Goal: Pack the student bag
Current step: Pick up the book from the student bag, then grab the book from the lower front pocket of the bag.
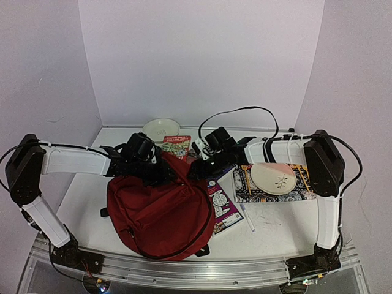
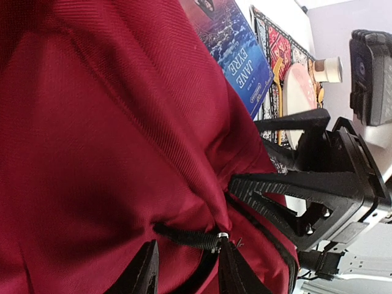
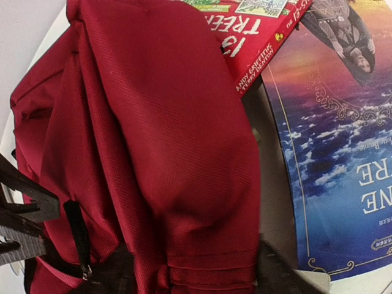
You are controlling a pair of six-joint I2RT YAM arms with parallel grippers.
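The student bag, a large dark red backpack with black straps, lies at the front left of the table. My left gripper hovers over its top edge. In the left wrist view its fingers stand apart, with the black zip pull between them, touching the right-hand finger. My right gripper is at the bag's upper right corner. In the right wrist view a raised fold of the bag's red fabric fills the gap between its jaws. The zip opening is not visible.
A red-and-green book lies behind the bag, and a blue-purple book lies to its right. A patterned placemat carries a cream plate. A pen lies near the front. A second plate sits at the back.
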